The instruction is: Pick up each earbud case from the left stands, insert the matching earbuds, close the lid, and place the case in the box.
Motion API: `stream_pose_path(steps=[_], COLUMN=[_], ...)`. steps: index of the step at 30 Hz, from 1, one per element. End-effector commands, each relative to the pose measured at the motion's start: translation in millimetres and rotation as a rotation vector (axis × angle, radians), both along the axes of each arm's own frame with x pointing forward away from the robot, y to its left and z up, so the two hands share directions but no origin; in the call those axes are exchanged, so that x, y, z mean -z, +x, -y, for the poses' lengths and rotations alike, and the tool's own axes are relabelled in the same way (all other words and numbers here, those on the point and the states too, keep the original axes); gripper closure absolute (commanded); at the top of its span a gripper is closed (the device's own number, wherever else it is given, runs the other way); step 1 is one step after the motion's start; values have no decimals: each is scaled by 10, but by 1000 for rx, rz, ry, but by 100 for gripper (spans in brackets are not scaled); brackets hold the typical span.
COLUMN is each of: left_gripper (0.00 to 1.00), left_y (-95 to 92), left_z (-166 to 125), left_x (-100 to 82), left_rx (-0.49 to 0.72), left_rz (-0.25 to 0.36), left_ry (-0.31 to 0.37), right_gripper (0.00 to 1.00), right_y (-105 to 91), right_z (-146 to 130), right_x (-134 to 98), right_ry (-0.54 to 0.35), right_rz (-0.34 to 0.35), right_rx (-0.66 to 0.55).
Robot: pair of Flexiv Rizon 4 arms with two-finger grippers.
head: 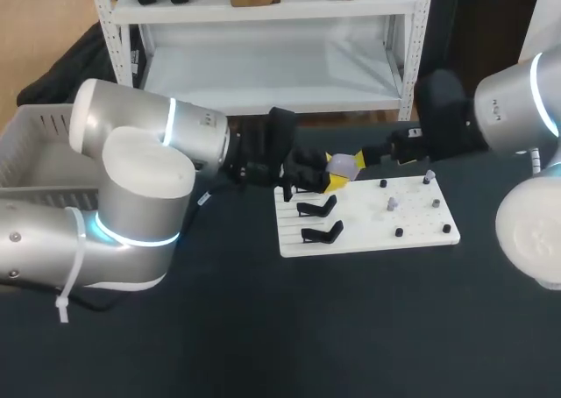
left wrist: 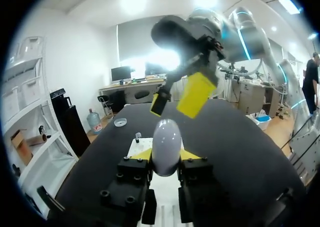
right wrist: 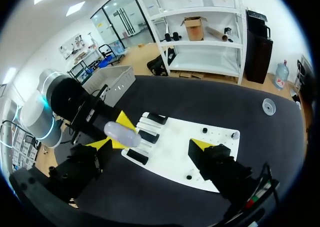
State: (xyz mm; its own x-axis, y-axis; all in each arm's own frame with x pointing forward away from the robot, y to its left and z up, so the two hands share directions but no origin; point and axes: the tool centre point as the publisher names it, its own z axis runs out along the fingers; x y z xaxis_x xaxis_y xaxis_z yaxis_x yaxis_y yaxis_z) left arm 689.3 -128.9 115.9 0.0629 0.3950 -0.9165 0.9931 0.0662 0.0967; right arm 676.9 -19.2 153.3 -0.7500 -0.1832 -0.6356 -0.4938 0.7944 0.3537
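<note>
Since the case probably needs a second hand for its lid, the left gripper (left wrist: pixel 166 156) clamps the pale earbud case (left wrist: pixel 166 144) from two sides between its yellow tips and presents it upright and forward. The lid looks closed. Just ahead and slightly above hangs the right gripper (left wrist: pixel 178 98), its fingers spread wide and holding nothing, seemingly placed to meet the case. Beneath both lies the white board (head: pixel 412 227). Its black stands (head: pixel 320 233) are nearer the left gripper, and the two plainly visible carry no case. The small earbuds (head: pixel 392 204) sit on pegs farther off. Well behind the left gripper waits the grey box (head: pixel 26 152), where the case likely goes once filled.
</note>
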Motion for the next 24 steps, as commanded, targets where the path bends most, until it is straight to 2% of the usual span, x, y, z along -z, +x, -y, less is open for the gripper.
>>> stream_pose_path(steps=[1,14,24], left_gripper=[100,100,100], left_y=[16,-104,-140], left_z=[0,32,54], left_x=[-48,-147,-56], left_rx=[-13,11,21], left_rz=[15,50,25], left_ry=[-11,-17,-7], right_gripper=[0,0,0], right_y=[-72,-2,28], right_z=[4,-23,-28], right_x=[4,73,9], right_ry=[8,10,4], right_rz=[-16,-27,-9], right_rx=[-15,-9,-15])
